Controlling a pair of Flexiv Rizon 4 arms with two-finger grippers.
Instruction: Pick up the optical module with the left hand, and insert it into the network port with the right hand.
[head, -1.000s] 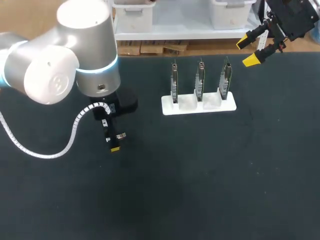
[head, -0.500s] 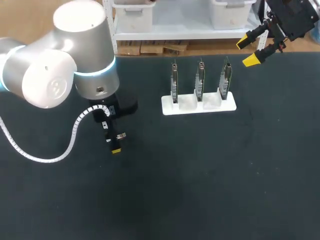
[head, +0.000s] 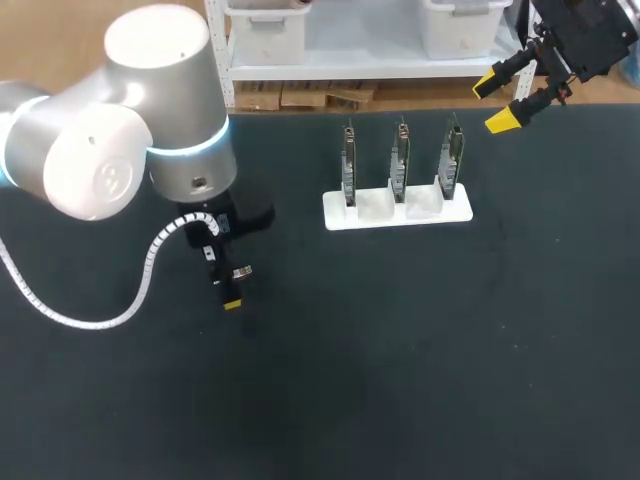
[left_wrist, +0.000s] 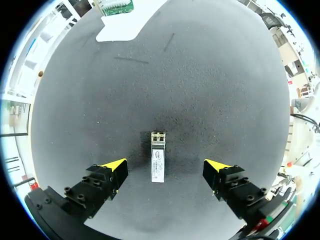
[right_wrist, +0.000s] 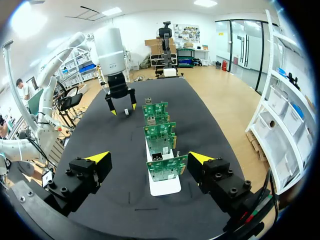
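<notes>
- Left pincer (left_wrist: 165, 166) wide, straddling the module (left_wrist: 158, 161) on the desk (left_wrist: 210, 90): closing off-centre could skew or flick it.
- Right pincer (right_wrist: 149, 158) wide, empty.

Dark matte tbl top (head: 420, 380), speckled, evenly lit.

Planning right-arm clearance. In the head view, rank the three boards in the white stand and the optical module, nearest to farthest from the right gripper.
1. Right board, at the end of the white stand closest to the right gripper.
2. Middle board, at the stand's centre.
3. Left board, at the stand's far end.
4. Optical module, well off to the left, past the stand.
</notes>
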